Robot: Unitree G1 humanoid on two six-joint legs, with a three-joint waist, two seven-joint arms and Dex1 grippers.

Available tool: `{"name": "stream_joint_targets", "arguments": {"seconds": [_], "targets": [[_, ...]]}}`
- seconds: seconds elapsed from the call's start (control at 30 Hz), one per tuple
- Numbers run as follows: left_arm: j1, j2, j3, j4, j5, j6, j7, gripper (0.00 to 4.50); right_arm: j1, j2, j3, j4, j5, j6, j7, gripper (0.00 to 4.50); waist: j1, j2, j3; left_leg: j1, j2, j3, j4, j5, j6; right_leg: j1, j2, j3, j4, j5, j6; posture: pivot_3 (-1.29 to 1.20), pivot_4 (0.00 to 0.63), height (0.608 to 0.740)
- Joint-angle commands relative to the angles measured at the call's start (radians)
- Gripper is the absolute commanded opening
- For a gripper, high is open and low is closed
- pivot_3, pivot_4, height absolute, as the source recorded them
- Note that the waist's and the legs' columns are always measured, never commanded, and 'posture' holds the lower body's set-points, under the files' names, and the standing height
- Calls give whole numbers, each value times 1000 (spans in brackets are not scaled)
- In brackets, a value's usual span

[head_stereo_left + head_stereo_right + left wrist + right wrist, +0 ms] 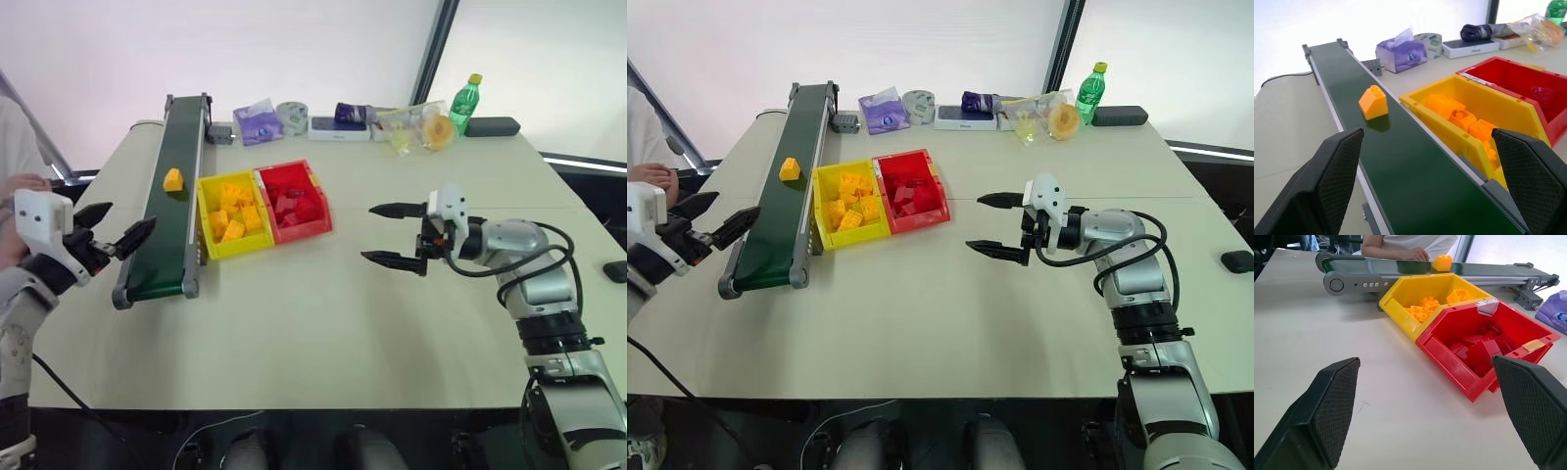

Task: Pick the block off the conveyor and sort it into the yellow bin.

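From the head camera, the conveyor [171,191] runs along the table's left side, from near the far edge toward the near one. The block [173,179] sits on the belt about midway along, level with the far end of the yellow bin [208,245], which stands just beside the belt on its right with the red bin [318,220] touching it. The left gripper [110,227] hovers at the belt's near end, fingers spread wide and empty. The right gripper [392,235] hangs over the table's middle, well apart from the belt, fingers likewise spread with nothing between them.

In the left wrist view, the block [1373,102] lies straight ahead along the belt, between the lines of the two spread fingers [1332,171], its slanted top facing away from the bin side. The belt's long axis runs with the gripper's pointing direction.

In the right wrist view, both bins stand between the gripper and the block [1443,262].

By my reading, the left arm is clearly nearer and better lined up for the pick.
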Motion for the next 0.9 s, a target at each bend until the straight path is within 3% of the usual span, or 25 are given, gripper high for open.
{"name": "stream_joint_targets", "arguments": {"seconds": [0.03, 0.17, 0.4, 0.73, 0.83, 0.9], "targets": [[-75, -23, 5, -38, 18, 59, 150, 4436, -18, -2, -15, -24, 11, -7, -1, 4500, 3, 0, 0, 0, 0, 0, 0, 0, 0, 0, 0, 0, 0, 0, 0, 0, 150, 740], [-161, -68, -60, -87, 53, 247, 352, 4436, -19, 1, -13, -30, 14, -1, -4, 4500, 4, 0, 0, 0, 0, -1, 1, 0, 0, 1, 0, 0, 0, 0, 0, 0, 150, 740], [-264, -137, -142, -92, 124, 422, 533, 4436, -17, 6, -8, -40, 16, 6, -6, 4500, -1, 0, 0, 0, -1, -1, 1, 0, 0, 1, 1, 0, 0, 0, 0, 0, 150, 740], [-264, -236, -183, -105, 171, 494, 584, 4436, 0, -3, -18, -65, 22, 24, -12, 4500, 3, 0, 0, 0, -1, -1, 1, 0, 0, 1, 1, 0, 0, 0, 0, 0, 150, 740], [-257, -250, -168, -106, 155, 496, 557, 3593, 6, -4, -18, -71, 23, 28, -14, 4500, 3, 0, 0, 0, -1, -1, 1, 0, 0, 1, 0, 0, 0, 0, 0, 0, 150, 740], [-254, -252, -157, -110, 153, 512, 556, 2562, 10, -5, -18, -75, 23, 29, -15, 4500, 3, 0, 0, 0, -1, -1, 1, 0, 0, 1, 1, 0, 0, 0, 0, 0, 150, 740]]}}
